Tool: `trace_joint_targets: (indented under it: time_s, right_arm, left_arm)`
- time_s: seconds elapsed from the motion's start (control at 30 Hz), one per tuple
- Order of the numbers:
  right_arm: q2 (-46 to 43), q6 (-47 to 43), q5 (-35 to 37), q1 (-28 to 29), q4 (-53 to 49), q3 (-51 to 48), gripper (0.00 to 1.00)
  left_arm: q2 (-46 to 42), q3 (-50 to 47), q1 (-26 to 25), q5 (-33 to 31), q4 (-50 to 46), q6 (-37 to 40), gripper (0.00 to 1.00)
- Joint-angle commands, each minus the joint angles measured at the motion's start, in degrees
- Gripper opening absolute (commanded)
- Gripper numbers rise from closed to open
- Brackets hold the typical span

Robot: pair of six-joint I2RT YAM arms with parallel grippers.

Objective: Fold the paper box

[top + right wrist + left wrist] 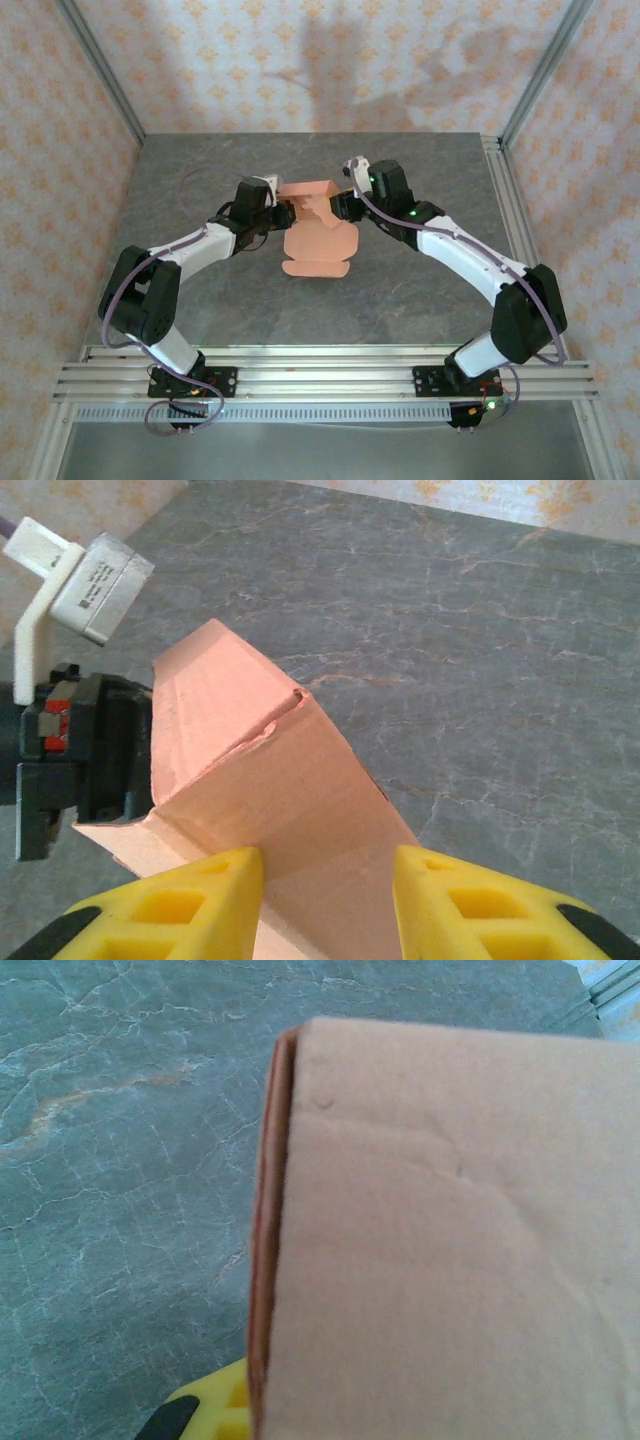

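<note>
Top view: the box (316, 240) is held up off the table (420, 290) right between the two pincers. It's half folded, with its back panel standing up. The left pincer (285, 214) is at one side edge of it and the right pincer (338, 207) at the other, both right up against the card.

Left wrist view: the card is super close, just ahead of the pincer and off to its right. One yellow finger (215, 1410) peeks out beside the card's edge, so no telling how wide that pincer is.

Right wrist view: the yellow fingers (190, 905) are partly spread, with the box just beyond them. They don't squeeze it. The left pincer sits just beyond the box, ahead and to the left.
</note>
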Motion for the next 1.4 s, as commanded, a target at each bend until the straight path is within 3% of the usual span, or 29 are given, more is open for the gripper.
trace_joint_targets:
  time_s: [0.0,0.23,0.57,0.83,1.13,1.37]
  right_arm:
    - [2.4,-2.68,2.64,1.43,-1.9,2.57,0.41]
    - [-0.97,0.72,5.09,0.6,0.63,0.22,0.42]
    - [-6.37,3.44,-5.15,-3.36,3.92,-5.93,0.42]
    - [-2.79,3.27,-9.76,-3.09,3.37,-3.95,0.42]
    - [4.01,3.73,-7.46,-1.46,1.55,2.08,0.4]
    - [6.41,2.1,1.08,1.77,0.95,4.77,0.41]
  left_arm:
    - [-2.31,0.11,-0.14,1.56,3.47,-0.34,0.0]
    - [-2.36,-0.47,0.1,0.92,2.66,-0.23,0.0]
    - [-2.0,-0.26,0.28,1.42,3.07,-0.41,0.0]
    - [-1.92,-0.4,0.32,2.08,3.36,-0.93,0.0]
    - [-2.49,-0.71,0.26,1.88,3.22,-1.0,0.0]
    - [-2.56,-0.74,0.3,1.97,3.32,-1.03,0.0]
